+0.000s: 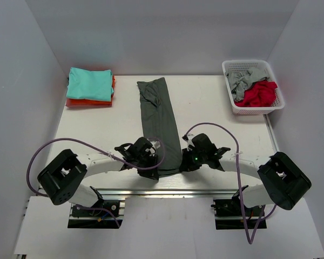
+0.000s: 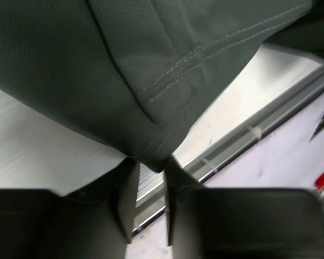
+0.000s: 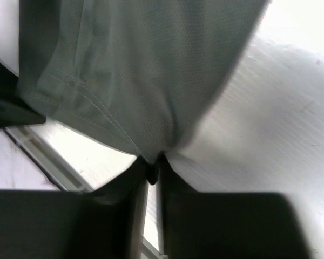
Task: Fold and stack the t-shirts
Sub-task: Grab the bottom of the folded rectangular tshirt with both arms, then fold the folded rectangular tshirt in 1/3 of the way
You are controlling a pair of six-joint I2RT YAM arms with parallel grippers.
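Observation:
A dark charcoal grey t-shirt (image 1: 159, 121), folded into a long narrow strip, lies down the middle of the table. My left gripper (image 1: 154, 162) is shut on its near left corner; the left wrist view shows the hem (image 2: 151, 156) pinched between the fingertips. My right gripper (image 1: 184, 161) is shut on its near right corner, with the cloth (image 3: 151, 156) clamped between the fingertips. A folded teal t-shirt (image 1: 89, 83) lies on an orange one (image 1: 86, 102) at the far left. A light grey t-shirt (image 1: 243, 81) and a red one (image 1: 257, 94) lie in the basket.
A white plastic mesh basket (image 1: 235, 103) stands at the far right of the table. The table's near edge has a metal rail (image 1: 167, 191) between the arm bases. White walls enclose the table on three sides.

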